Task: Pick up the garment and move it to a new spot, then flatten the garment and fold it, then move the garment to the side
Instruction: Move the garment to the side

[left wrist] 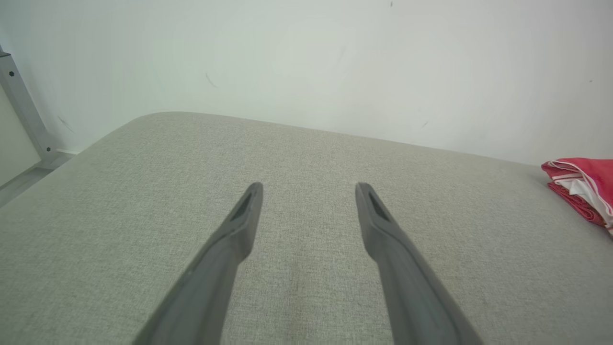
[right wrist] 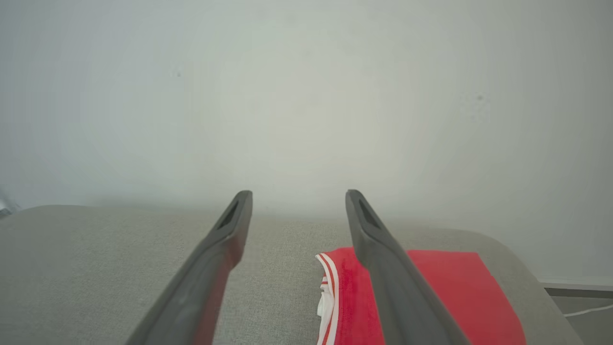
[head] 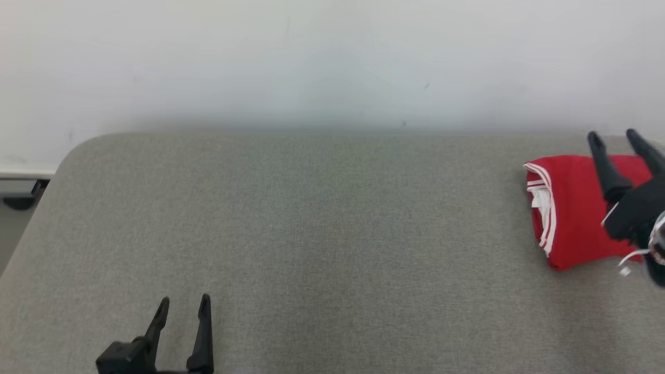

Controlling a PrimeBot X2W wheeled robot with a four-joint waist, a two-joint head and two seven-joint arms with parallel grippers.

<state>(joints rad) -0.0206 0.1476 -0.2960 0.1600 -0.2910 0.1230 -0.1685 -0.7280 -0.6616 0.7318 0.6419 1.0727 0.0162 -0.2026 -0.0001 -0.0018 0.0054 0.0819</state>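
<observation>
Head view: folded red white-trimmed garment (head: 576, 213) lay at grey fabric table's (head: 311, 234) right end; your right gripper (head: 613, 135) above it and left gripper (head: 185, 298) gaped empty. Likely soft, limp, light; you wanted its layered edge.

Table (head: 311, 234): grey woven cloth cover, matt, with a fine grainy weave.
Garment (head: 576, 208), at the table's right end: soft red cloth, matt, with white striped trim along its folded edge.
Left gripper (head: 185, 299), right gripper (head: 612, 134): dark fingers that look like plastic, smooth, dull sheen.
Wall (head: 332, 62), behind the table: pale, smooth, matt, with a few dark specks.
Strut (left wrist: 19, 105), off the table's left end: grey metal, satin finish.
</observation>
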